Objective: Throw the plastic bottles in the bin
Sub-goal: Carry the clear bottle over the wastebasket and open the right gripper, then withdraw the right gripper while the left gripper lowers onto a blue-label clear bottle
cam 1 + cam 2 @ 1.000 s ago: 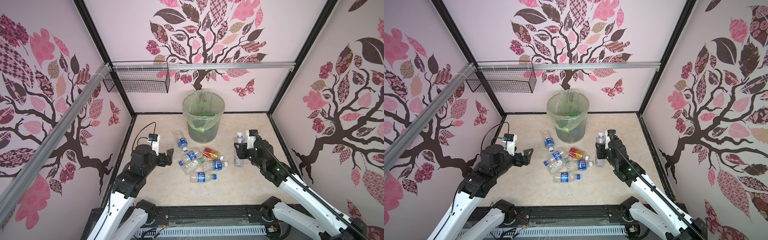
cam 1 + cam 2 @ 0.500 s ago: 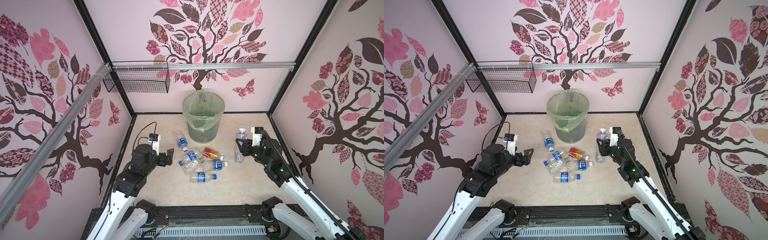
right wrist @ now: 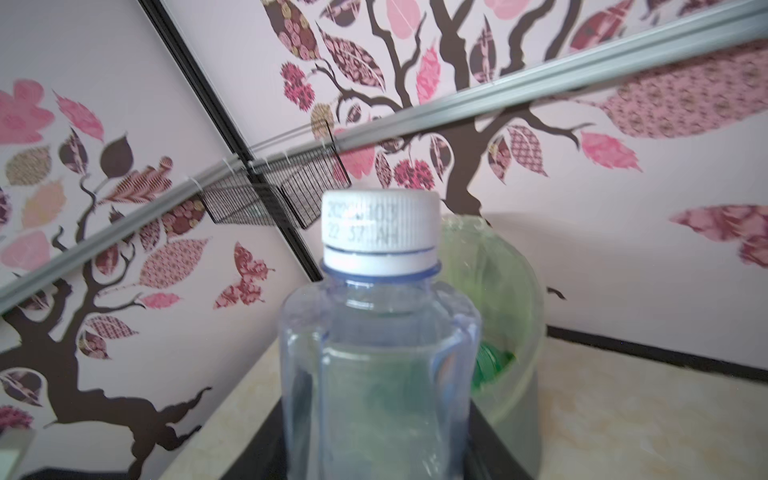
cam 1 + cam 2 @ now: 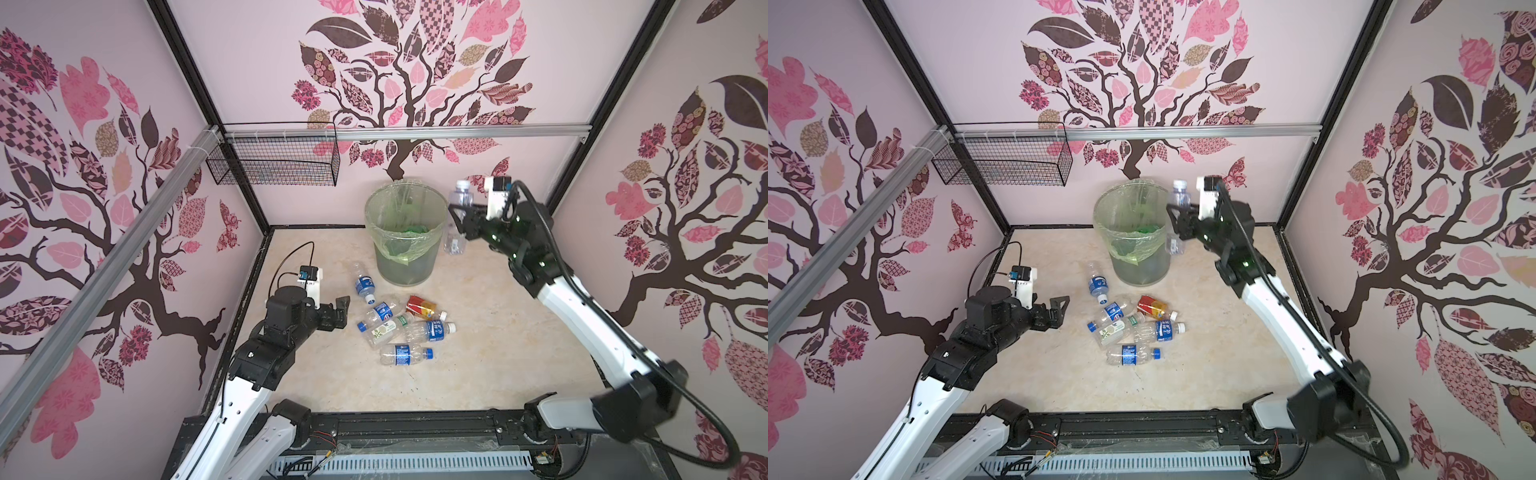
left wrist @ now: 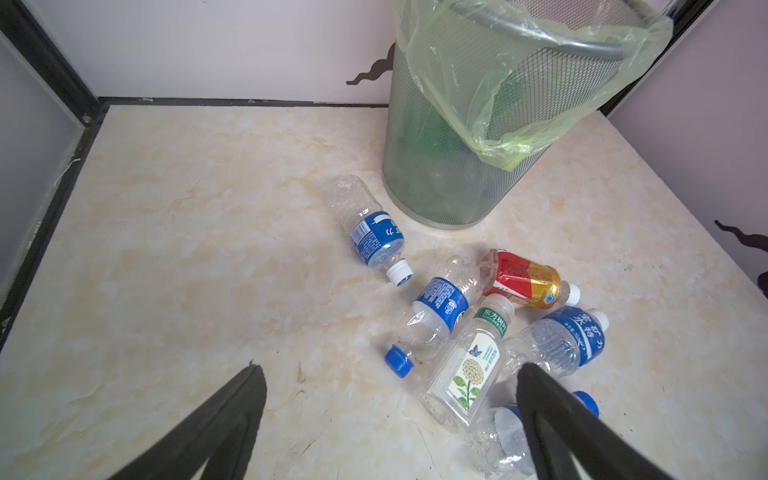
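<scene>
Bottle (image 4: 462,197), long axis vertical, sat clamped in right pincer (image 4: 458,217) just right of bin (image 4: 401,266) rim; left pincer (image 4: 338,313) stood apart, farther off.

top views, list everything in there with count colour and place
round grey mesh bin with a pale green bag: one, back middle, something green inside
tabletop: one, beige marbled, under everything
clear plastic bottle with a white cap: one, upright in the air beside the bin rim
plastic bottles lying on the tabletop: six, in front of the bin; four clear with blue labels, one red-yellow, one clear with a flower label
black wire basket: one, on the back rail, left
left gripper: fingers open, left of the bottles
right gripper: fingers around the white-capped bottle
</scene>
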